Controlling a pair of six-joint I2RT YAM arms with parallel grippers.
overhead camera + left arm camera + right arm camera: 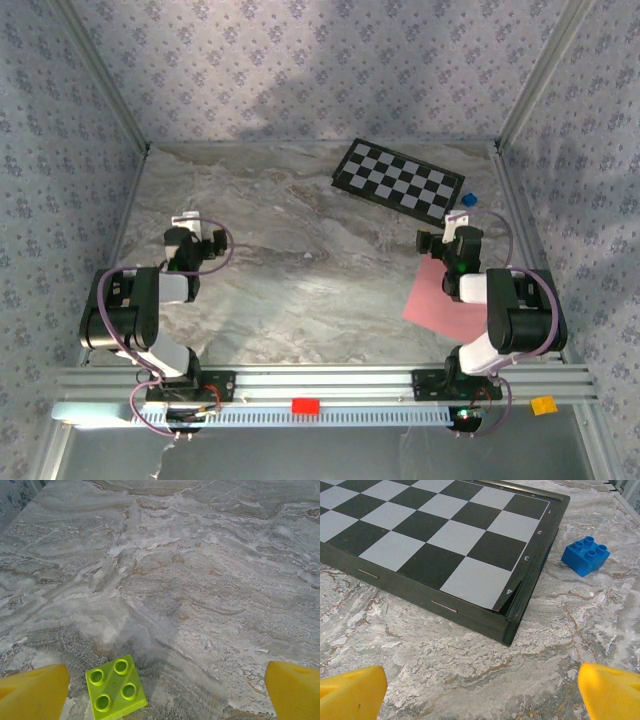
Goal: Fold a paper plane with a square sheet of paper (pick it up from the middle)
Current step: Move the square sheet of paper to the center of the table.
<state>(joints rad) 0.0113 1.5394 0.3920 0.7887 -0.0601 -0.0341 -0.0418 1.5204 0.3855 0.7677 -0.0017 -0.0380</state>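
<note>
From above, the pink sheet [440,300] lies flat on the table [300,290] at the front right, partly hidden by my right arm [505,305]. Left wrist: the left gripper [160,695] gapes wide and empty, with a green block [116,687] just beside one finger. Right wrist: the right gripper [480,695] is equally wide and empty, and faces the checkerboard [435,535] and a blue block [585,555]. My worry is that in swinging back for the sheet's middle, the arm could drag or crumple it.

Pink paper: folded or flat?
Flat, unfolded: the pink paper lies spread on the table, no crease visible, part hidden under the right arm.
</note>
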